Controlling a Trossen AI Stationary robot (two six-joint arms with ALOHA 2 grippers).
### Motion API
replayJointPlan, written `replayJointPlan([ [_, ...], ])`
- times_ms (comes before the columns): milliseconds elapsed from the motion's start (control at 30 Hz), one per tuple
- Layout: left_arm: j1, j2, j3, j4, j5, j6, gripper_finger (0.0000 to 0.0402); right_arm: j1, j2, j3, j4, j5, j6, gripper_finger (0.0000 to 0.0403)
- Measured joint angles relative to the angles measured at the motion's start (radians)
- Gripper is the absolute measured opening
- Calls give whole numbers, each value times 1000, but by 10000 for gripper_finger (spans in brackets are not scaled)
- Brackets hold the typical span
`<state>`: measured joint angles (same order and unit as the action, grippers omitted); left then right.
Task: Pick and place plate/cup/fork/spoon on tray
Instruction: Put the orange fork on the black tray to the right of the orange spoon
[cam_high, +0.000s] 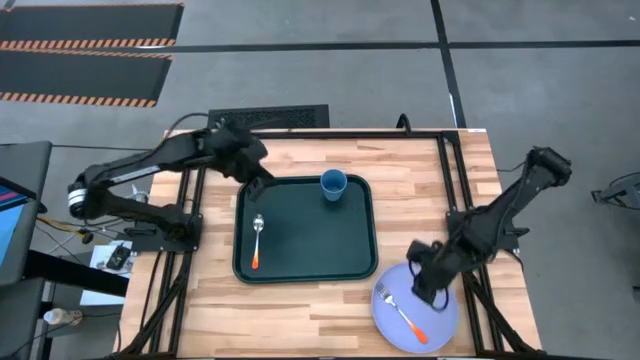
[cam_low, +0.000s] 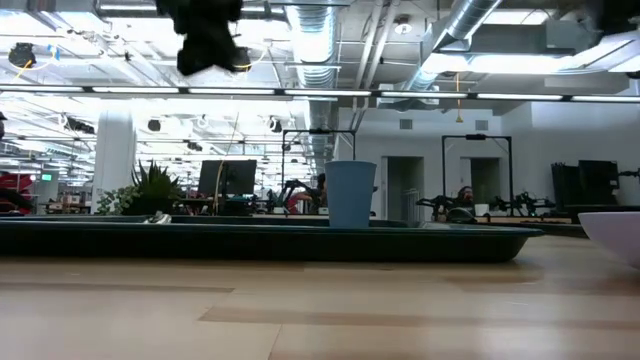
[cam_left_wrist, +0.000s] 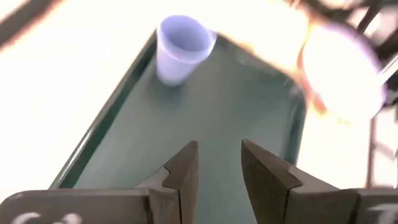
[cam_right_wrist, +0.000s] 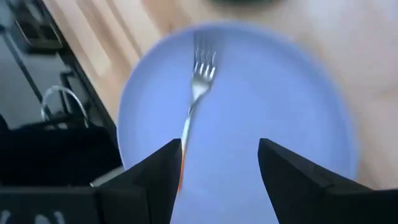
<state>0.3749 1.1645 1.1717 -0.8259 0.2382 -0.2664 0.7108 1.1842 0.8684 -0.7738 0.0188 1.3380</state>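
The dark green tray (cam_high: 305, 262) lies mid-table. The blue cup (cam_high: 333, 185) stands upright in its far right corner, and the orange-handled spoon (cam_high: 257, 240) lies flat on its left part. The lavender-blue plate (cam_high: 440, 312) rests on the table near the right front corner, with the fork (cam_high: 405, 315) lying on it. My left gripper (cam_left_wrist: 219, 162) is open and empty above the tray's far left corner (cam_high: 262, 180), raised high in the low view (cam_low: 208, 45). My right gripper (cam_right_wrist: 217, 165) is open and empty above the plate (cam_right_wrist: 267, 93) and the fork (cam_right_wrist: 200, 74).
Black frame rails (cam_high: 450, 180) run along the table's left and right sides. Bare wood (cam_high: 290, 315) lies between the tray and the near edge. A screen and cables (cam_high: 20, 215) stand off the table's left side.
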Motion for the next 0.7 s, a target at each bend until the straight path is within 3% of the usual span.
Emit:
replayJointPlan([
  [300,-88,-111,0,104,-160,-95,106,83,261,0,156,1,20,235],
  [700,-155,-79,0,112,-182,-131,106,81,487,8,338,8,16,235],
])
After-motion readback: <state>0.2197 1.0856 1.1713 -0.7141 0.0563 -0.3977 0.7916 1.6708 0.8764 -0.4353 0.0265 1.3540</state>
